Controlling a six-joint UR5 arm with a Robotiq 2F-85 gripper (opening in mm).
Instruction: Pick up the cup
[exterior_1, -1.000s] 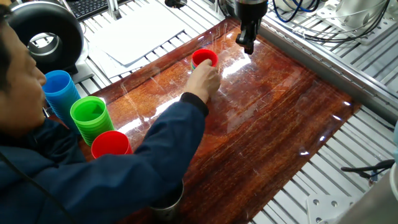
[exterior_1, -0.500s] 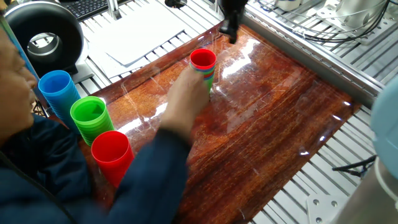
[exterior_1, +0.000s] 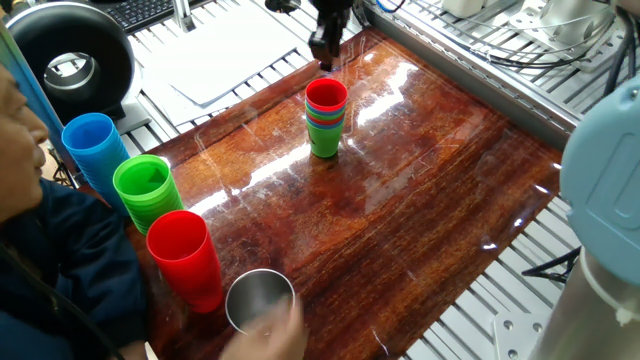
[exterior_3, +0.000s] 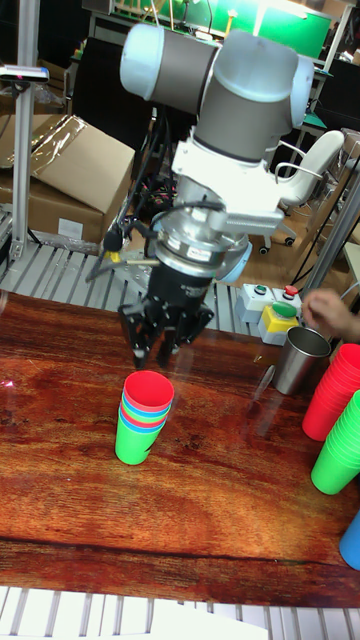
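The cup (exterior_1: 326, 95), glossy red tapered plastic, tops a nested stack below the empty, spread pincer (exterior_3: 158, 350).

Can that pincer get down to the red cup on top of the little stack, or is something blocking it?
Probably yes. The pincer hangs just above and behind the red cup, which tops the stack with its rim uncovered. The person's hand is off by the metal cup.

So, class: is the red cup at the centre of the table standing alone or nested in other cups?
Nested. The red cup tops a small upright stack; blue and green rims show beneath it.
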